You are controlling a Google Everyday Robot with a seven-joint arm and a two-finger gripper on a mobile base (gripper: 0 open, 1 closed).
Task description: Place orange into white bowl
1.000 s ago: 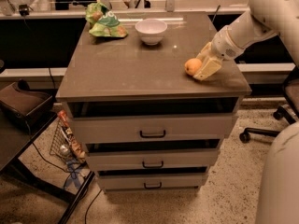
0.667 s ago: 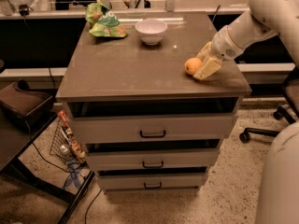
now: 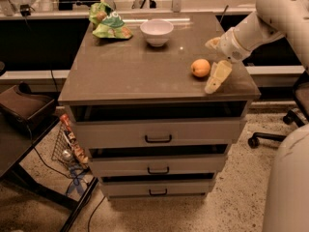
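Observation:
The orange (image 3: 200,67) lies on the right side of the grey cabinet top (image 3: 135,71), near the front edge. My gripper (image 3: 213,65) is at the orange's right side, open. Its near finger (image 3: 217,76) rests low beside the fruit and its far finger (image 3: 212,43) stands behind it; the orange sits at the mouth of the jaws, not clamped. The white bowl (image 3: 156,32) stands upright and empty at the back middle of the top, well to the left of and behind the gripper.
A green and yellow snack bag (image 3: 110,23) lies at the back left, next to the bowl. The cabinet has three drawers (image 3: 157,138) below. An office chair base (image 3: 270,134) is on the floor at right; a wire basket (image 3: 71,146) and a dark stand at left.
The gripper's fingers have spread wider apart beside the orange. The orange has stayed in about the same spot; bowl and bag have not moved.

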